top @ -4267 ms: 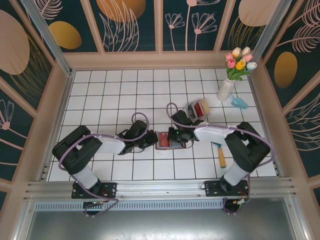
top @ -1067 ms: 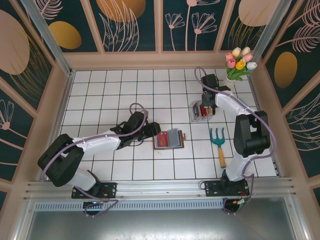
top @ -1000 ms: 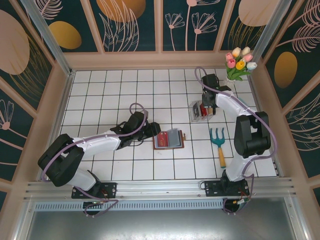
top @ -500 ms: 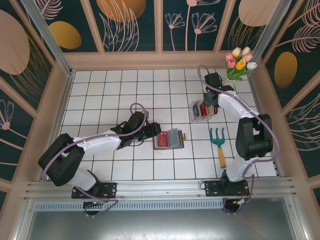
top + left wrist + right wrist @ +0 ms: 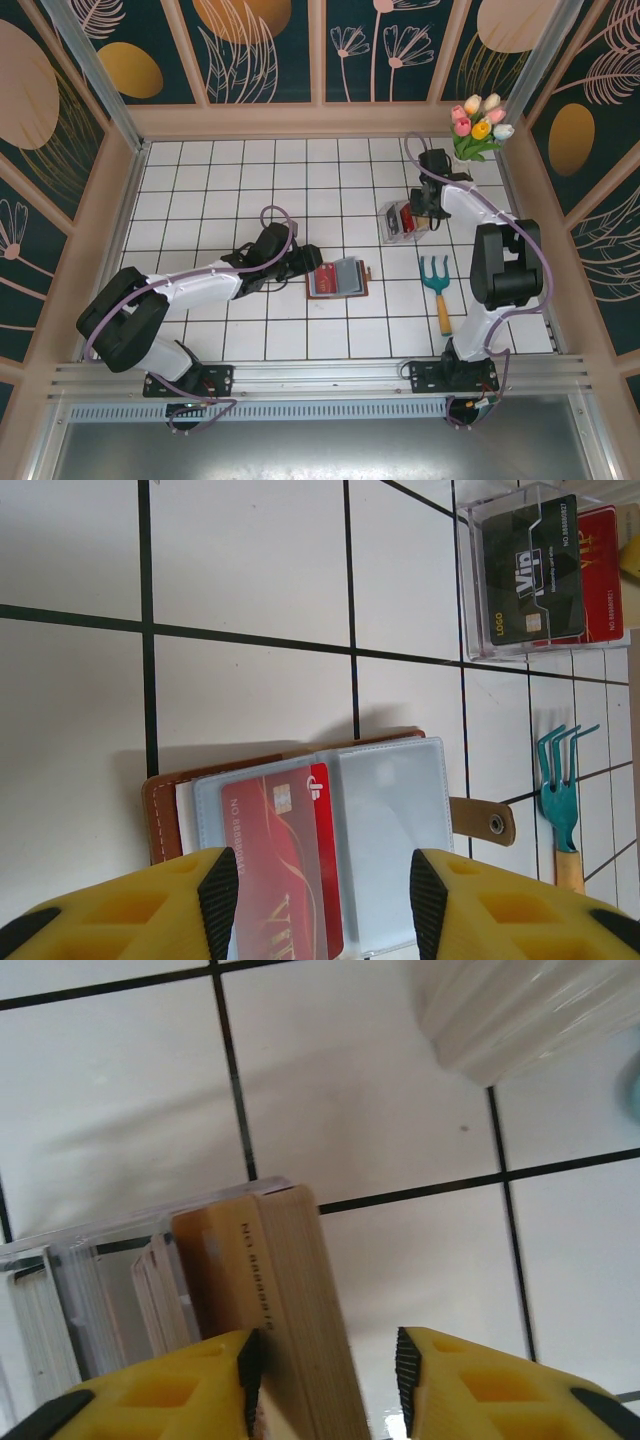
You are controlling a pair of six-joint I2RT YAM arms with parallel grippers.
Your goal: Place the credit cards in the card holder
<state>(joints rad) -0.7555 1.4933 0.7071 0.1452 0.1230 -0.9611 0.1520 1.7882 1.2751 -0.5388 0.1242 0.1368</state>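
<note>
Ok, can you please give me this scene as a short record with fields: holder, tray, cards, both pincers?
card holder: lying open, one red card in a sleeve
clear tray: black card in front of a second red card
left pincer: open, over the holder
right pincer: open, around a card stack at the tray
</note>
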